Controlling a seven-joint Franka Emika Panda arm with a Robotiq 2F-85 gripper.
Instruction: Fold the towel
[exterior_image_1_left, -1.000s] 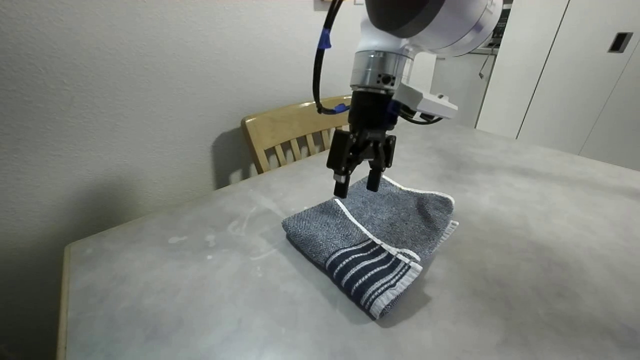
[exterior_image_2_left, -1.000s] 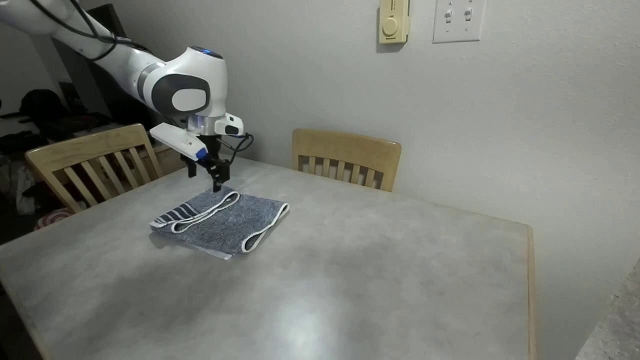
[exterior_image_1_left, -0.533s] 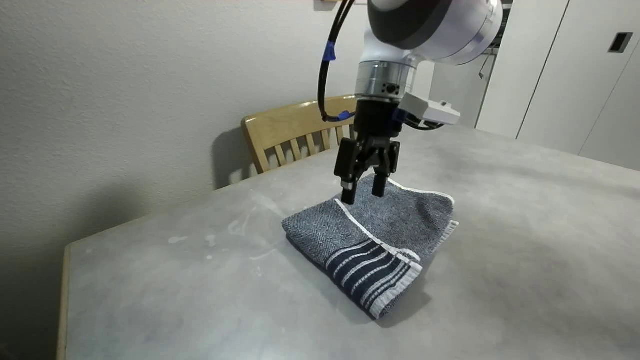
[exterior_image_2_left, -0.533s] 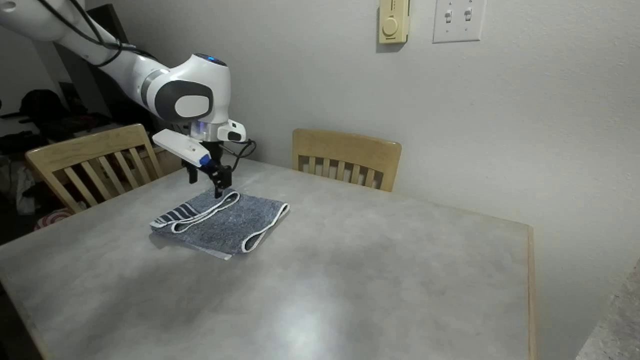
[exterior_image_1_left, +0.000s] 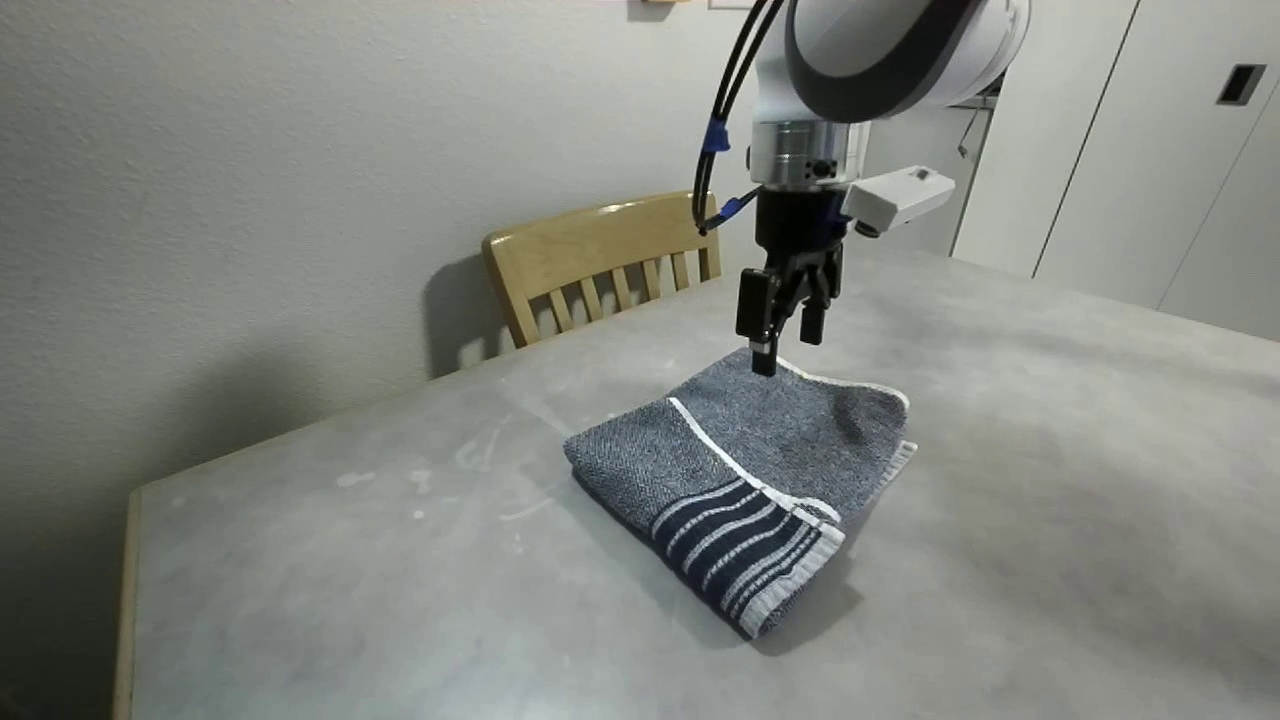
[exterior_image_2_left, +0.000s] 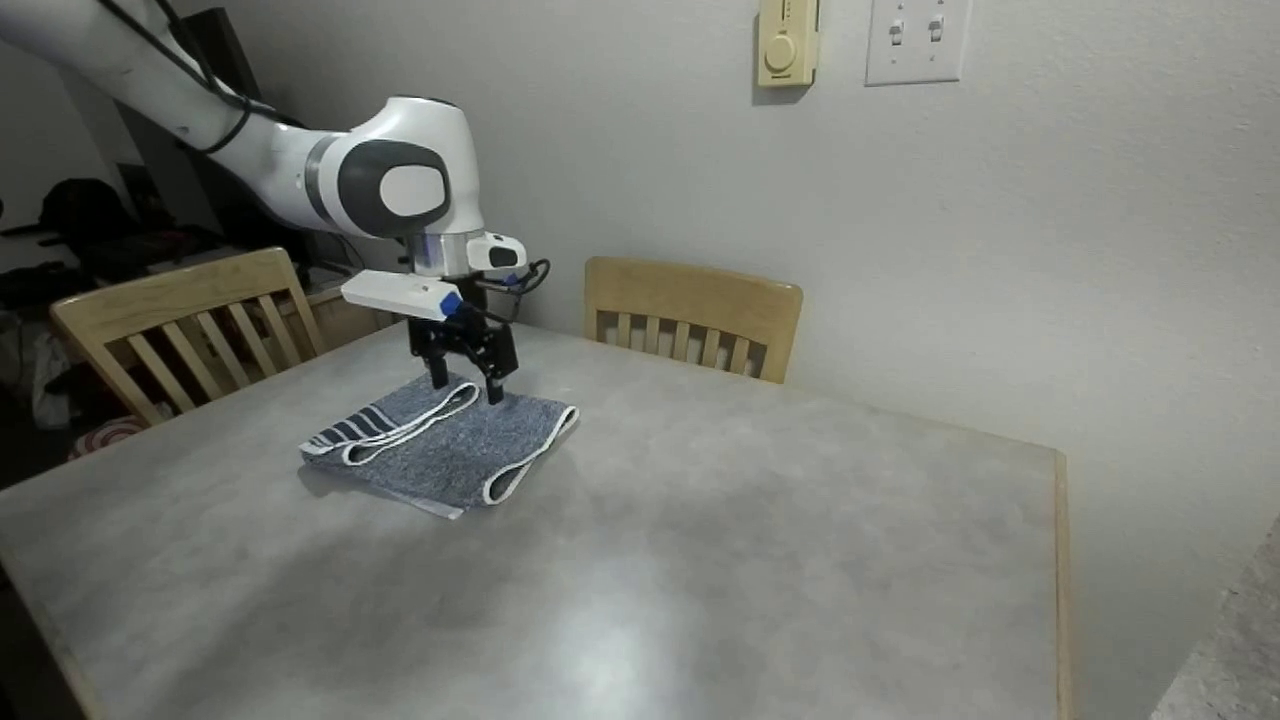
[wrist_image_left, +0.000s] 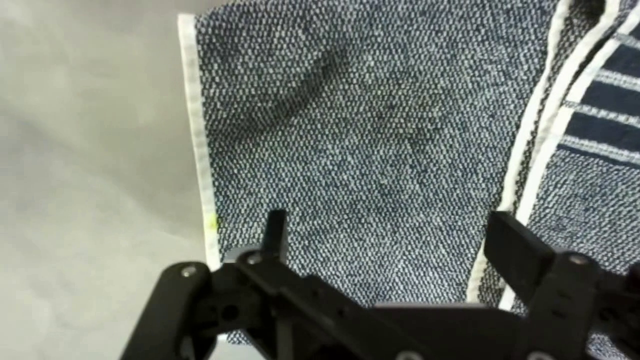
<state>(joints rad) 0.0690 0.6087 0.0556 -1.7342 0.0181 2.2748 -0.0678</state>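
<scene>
The towel (exterior_image_2_left: 450, 452) lies partly folded on the table (exterior_image_2_left: 760, 540), and the gripper (wrist_image_left: 388, 216) hangs above the table, its 2 jaws apart with nothing between them. For what looks like the next fold, straddle the plain end's white edge (wrist_image_left: 197, 117), bring the jaws almost to the table, and pinch all layers before lifting.

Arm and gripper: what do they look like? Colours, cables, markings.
The arm is glossy white and rounded, with a dark grey patch around a pale cap. Next come a silver collar and a white box sticking out sideways. The gripper is black, two-fingered, with shiny screw heads. Black cables carry blue tape. No legible lettering.
</scene>
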